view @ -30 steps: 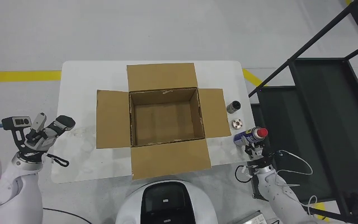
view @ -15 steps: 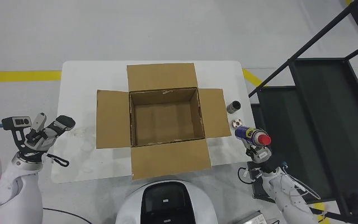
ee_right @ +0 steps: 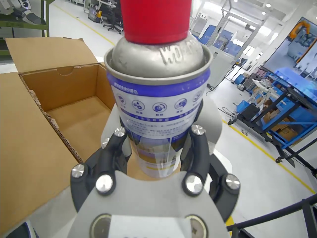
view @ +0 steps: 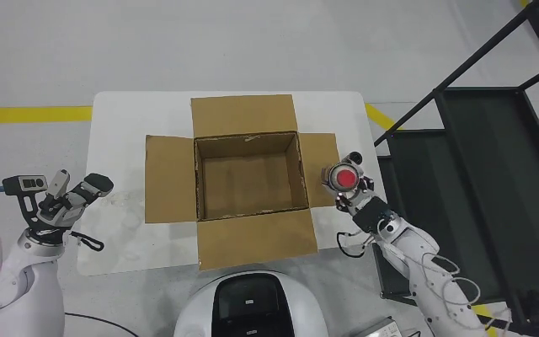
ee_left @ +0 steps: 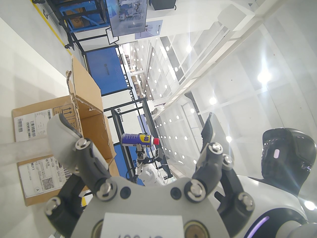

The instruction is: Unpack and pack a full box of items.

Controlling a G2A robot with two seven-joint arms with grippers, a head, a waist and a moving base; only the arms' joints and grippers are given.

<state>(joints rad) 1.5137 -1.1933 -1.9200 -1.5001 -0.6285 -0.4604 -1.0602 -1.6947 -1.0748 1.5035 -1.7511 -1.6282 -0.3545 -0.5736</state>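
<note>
Red-capped can (ee_right: pixel 158 105) in right tool (ee_right: pixel 160 127) (upright)

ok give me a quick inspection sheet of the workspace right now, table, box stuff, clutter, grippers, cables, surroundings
surface: white table, the box in its middle
job's things: open cardboard box, four flaps spread, no items seen inside; spray can, red cap, held roughly upright at the box's right flap; small dark cylinder on the table beside that flap
clutter: nothing seen
grippers: right gripper shut on the spray can; left gripper open, holding nothing, off the table's left edge
cables: cable loop at the right wrist; black cable by the left arm
surroundings: yellow floor line; dark metal steps right of the table
</note>
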